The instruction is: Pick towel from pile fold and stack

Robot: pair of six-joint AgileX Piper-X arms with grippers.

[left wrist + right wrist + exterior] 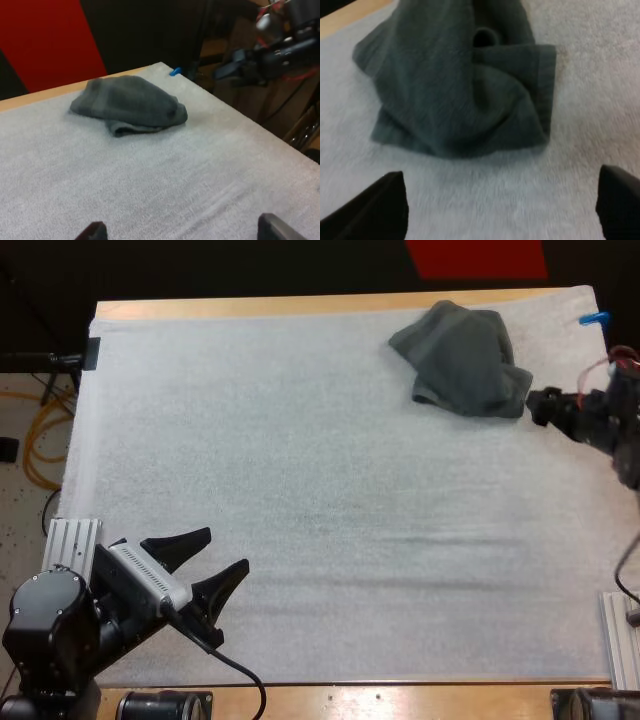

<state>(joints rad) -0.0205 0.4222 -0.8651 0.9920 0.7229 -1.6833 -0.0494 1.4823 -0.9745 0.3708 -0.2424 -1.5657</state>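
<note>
Right gripper [533,407] wide open, empty, beside crumpled towel [462,358] at mat [300,440] far right corner; pinch one loose edge, not whole bundle. Left gripper [224,549] open, empty, at near left corner

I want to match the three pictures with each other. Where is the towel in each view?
High view: towel at the far right corner of the mat, beside the right gripper.
Left wrist view: far across the mat, near the right gripper.
Right wrist view: just ahead of the right gripper, on the mat.
Shared landmark: the table's wooden far edge, behind the towel.
</note>
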